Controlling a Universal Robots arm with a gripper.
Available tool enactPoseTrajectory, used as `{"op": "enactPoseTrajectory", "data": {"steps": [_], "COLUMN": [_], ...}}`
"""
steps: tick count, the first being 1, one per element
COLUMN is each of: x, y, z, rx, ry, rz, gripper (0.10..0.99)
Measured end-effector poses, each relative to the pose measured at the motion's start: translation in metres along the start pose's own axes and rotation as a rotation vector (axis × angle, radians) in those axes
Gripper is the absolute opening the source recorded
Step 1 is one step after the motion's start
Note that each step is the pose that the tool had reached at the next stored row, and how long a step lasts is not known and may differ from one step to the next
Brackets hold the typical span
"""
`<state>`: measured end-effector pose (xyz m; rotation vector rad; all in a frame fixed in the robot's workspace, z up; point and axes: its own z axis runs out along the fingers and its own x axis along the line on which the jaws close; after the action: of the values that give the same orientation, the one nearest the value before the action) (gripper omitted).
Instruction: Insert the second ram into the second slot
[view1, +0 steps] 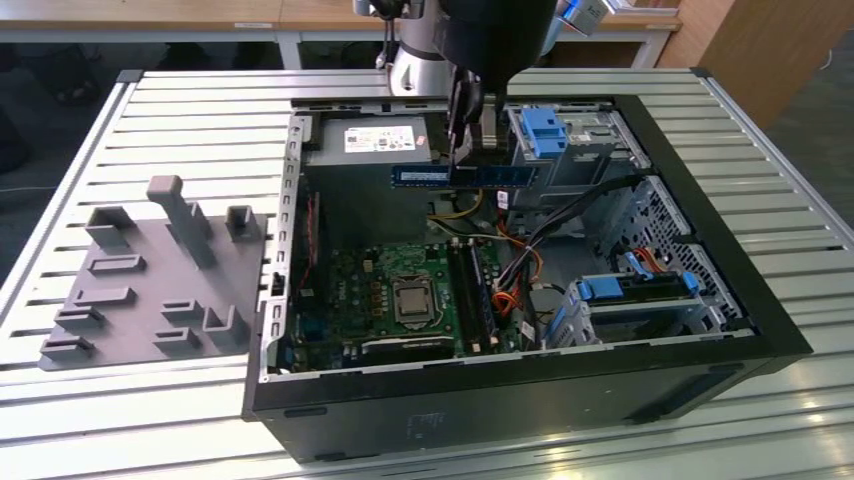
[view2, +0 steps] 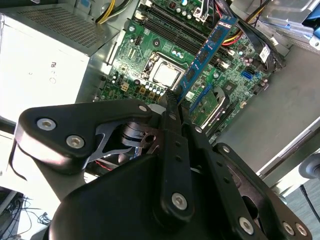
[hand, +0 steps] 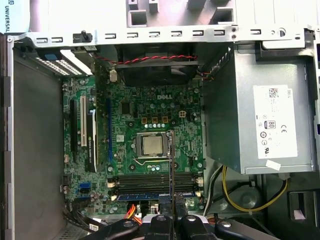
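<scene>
Second ram (view1: 465, 176) is a thin, long blue stick with dark chips and a tiny white label, hanging level above the motherboard (view1: 354, 290) inside the open case (view1: 534, 420). Gripper (view1: 467, 160) fingers are pinched tight on its middle.

**Arm** (view1: 491, 35): a dark wrist housing on a silver-grey link enters at the upper centre of the exterior view and points steeply downward.

**Gripper** (view1: 467, 158): two slim black fingers (view1: 459, 122) hang nearly vertical below the wrist. They are drawn together and clamped on the second ram (view1: 427, 177) near its middle, and the stick lies level.

In the second wrist view, black linkage bars converge on the gripper (view2: 175, 100), which pinches the stick's long edge. In the first wrist view, the gripper (hand: 171, 219) flanks the stick, seen edge-on.
</scene>
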<state>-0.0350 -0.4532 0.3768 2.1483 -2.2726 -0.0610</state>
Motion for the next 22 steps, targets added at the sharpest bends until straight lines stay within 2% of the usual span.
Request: {"op": "enactPoseTrajectory", "data": {"steps": [10,22], "x": [0.0000,0.0000], "y": [0.0000,0.0000], "z": [0.0001,0.0001], "rx": [0.000,0.001], "ry": [-0.0008,-0.0031], "rz": [0.019,0.081], "gripper": [0.137,0.137]}}
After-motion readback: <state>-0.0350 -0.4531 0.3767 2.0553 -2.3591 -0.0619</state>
